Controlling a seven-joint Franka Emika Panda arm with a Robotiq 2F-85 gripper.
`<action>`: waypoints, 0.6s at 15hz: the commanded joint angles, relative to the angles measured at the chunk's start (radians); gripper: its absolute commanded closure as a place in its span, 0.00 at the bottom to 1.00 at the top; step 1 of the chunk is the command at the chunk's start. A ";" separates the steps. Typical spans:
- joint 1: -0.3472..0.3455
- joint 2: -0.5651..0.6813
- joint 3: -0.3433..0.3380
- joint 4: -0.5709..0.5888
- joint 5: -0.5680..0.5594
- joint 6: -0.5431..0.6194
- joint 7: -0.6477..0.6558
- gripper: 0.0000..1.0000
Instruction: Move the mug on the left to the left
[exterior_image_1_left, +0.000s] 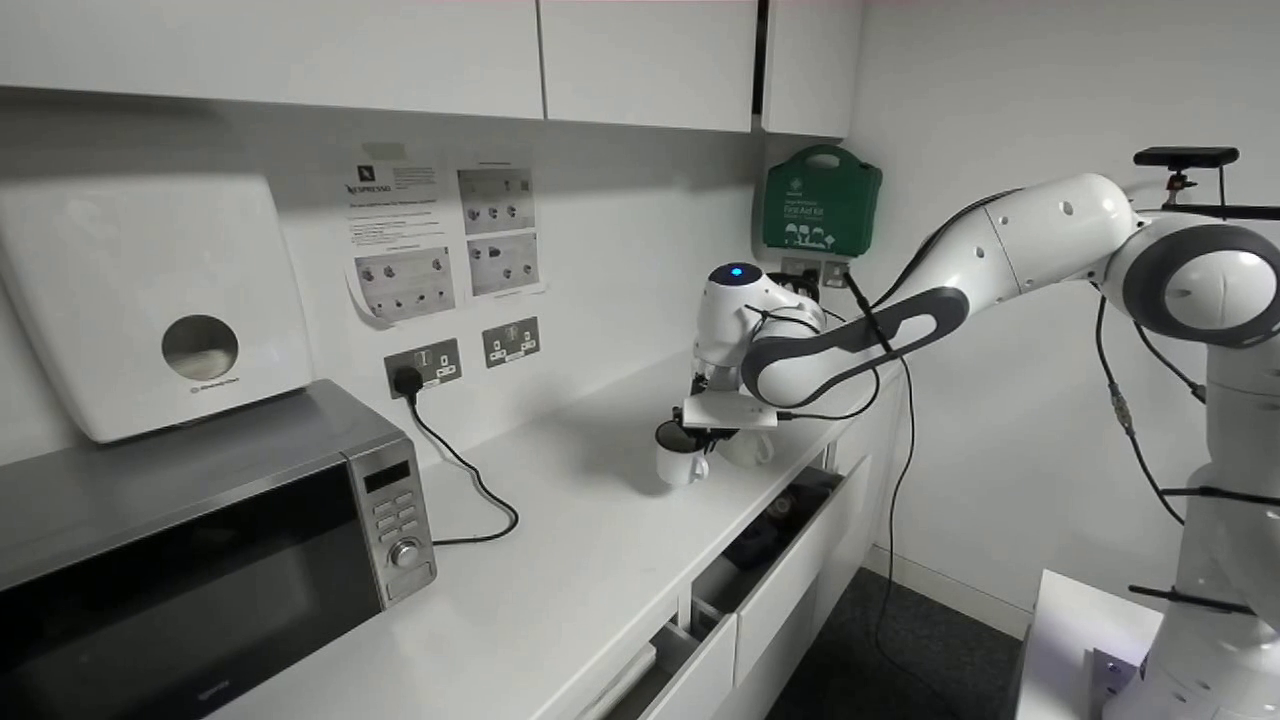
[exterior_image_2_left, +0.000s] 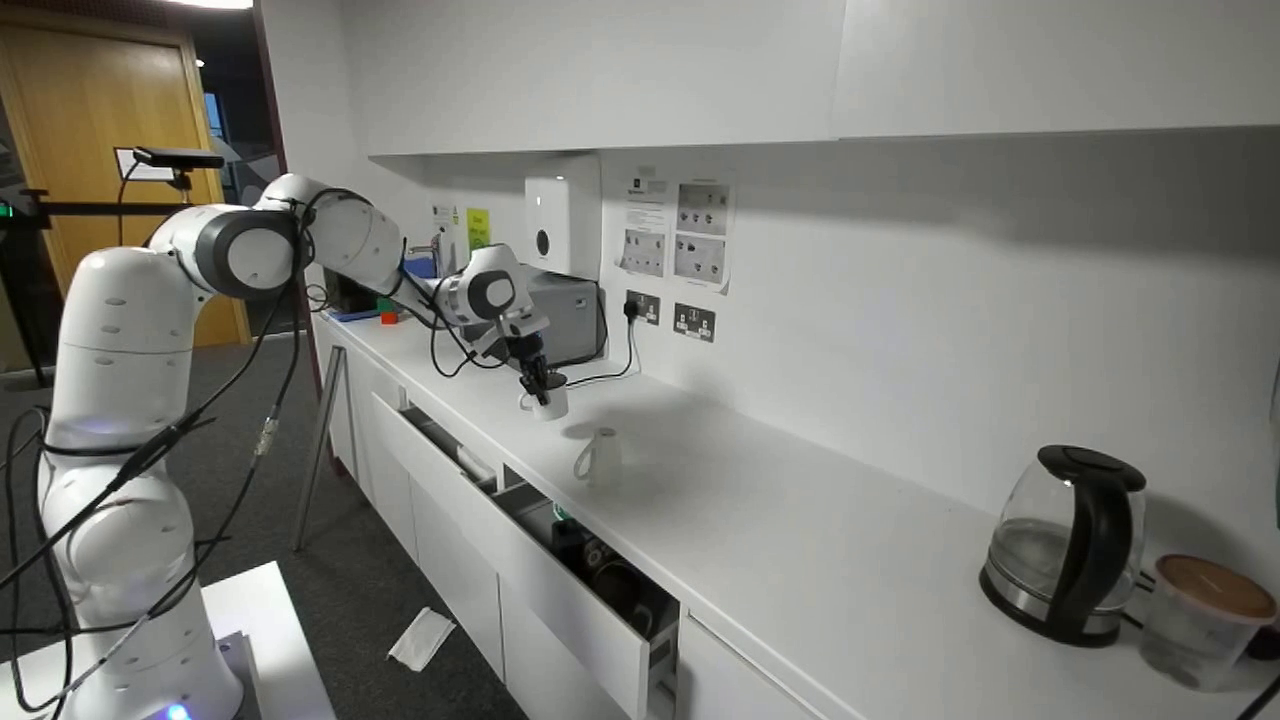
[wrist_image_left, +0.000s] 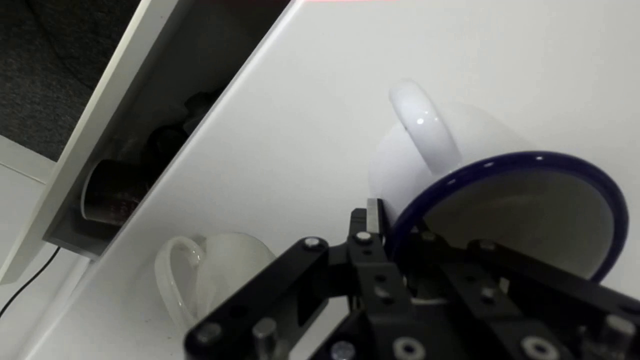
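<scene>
The mug, white with a dark blue rim and a dark inside, shows in both exterior views (exterior_image_1_left: 678, 468) (exterior_image_2_left: 551, 403) and fills the right of the wrist view (wrist_image_left: 400, 165). My gripper (wrist_image_left: 397, 225) is shut on its rim, with one finger outside the wall and the other inside the mug, mostly in shadow. From an exterior view the gripper (exterior_image_2_left: 543, 384) comes down on the mug from above. Whether the mug's base touches the counter I cannot tell. A second pale cup (exterior_image_2_left: 605, 460) stands apart from it, partly behind the gripper in the wrist view (wrist_image_left: 230, 270).
A microwave (exterior_image_1_left: 395, 500) stands on the white counter (exterior_image_1_left: 560, 540), its black cable (exterior_image_1_left: 470, 475) lying nearby. Open drawers (exterior_image_1_left: 790, 590) jut out below the front edge. A glass kettle (exterior_image_2_left: 1065, 550) and a lidded container (exterior_image_2_left: 1200, 630) stand at the far end.
</scene>
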 joint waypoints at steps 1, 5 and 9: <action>0.042 0.018 0.002 0.091 -0.070 -0.091 -0.011 0.98; 0.072 0.037 0.016 0.147 -0.120 -0.134 -0.044 0.98; 0.084 0.057 0.027 0.184 -0.118 -0.134 -0.122 0.98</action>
